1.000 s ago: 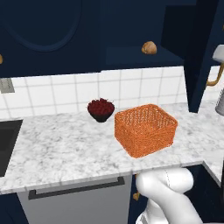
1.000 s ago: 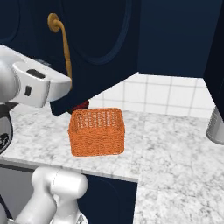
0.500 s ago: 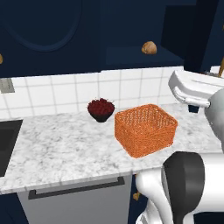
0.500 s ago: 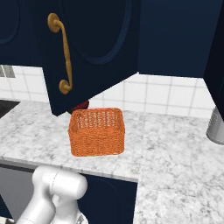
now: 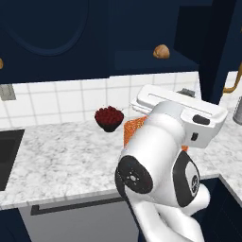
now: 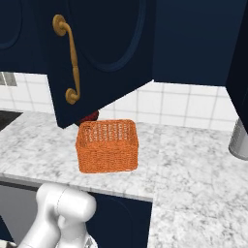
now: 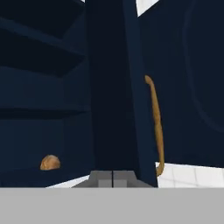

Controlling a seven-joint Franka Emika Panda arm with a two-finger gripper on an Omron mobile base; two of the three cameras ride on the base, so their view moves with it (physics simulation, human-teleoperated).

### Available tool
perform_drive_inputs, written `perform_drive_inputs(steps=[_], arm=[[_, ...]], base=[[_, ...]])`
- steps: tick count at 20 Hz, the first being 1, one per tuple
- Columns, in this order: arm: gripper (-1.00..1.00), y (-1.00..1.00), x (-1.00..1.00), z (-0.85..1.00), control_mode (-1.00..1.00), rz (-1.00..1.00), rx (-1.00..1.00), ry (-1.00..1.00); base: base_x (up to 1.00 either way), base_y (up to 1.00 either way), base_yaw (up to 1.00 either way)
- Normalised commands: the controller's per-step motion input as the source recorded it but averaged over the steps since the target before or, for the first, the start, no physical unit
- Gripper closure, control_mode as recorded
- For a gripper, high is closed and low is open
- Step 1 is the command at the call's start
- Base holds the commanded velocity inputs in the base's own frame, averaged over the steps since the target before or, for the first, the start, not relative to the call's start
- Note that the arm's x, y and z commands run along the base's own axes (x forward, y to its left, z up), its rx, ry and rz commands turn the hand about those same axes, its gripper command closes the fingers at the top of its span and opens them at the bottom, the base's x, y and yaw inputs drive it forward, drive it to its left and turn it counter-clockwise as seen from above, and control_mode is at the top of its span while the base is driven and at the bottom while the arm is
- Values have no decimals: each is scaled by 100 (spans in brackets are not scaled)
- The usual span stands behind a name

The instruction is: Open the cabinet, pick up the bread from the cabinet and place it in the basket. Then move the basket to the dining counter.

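- Now the arm [image 5: 165, 156] fills the middle of the left base view; a second ago only its base showed at the bottom, and half a second ago the hand was coming in from the right.
- The cabinet [image 6: 106, 53] door stands swung out over the worktop in the right base view, brass handle [image 6: 70, 58] facing the camera. It has not moved over the last second.
- Bread [image 5: 161, 51] sits on the open shelf, up and right of the berry bowl [image 5: 109, 117]. It has not moved. The hand view also shows the bread [image 7: 50, 162], low left, deep in the cabinet.
- Basket [image 6: 107, 145] rests on the marble, unmoved; in the left base view the arm covers most of it, leaving just an orange edge.
- Gripper [image 7: 113, 178]: the two finger tips sit touching at the bottom of the hand view, so it is closed and holds nothing. It points at the door's edge, handle just to the right.
- Judgement: opening looks unfinished, and the arm is swinging round to push the door wider. The jaws must part before the bread can be taken.
- Risk: the door edge lies straight ahead of the hand; the reach needs to go left of it.
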Motion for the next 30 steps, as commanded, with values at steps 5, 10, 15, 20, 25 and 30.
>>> perform_drive_inputs(steps=[5,10,15,20,25,30], arm=[[100,-55,42,-16,-100,-34,0,0],[100,-25,30,0,-100,-26,0,3],[100,-31,37,0,-100,-3,1,13],[100,-50,8,0,-100,0,6,2],[100,-82,0,0,-100,-1,8,0],[100,-99,0,0,-100,-4,11,0]], base=[[0,0,0],[0,0,0],[0,0,0],[0,0,0],[0,0,0],[0,0,0]])
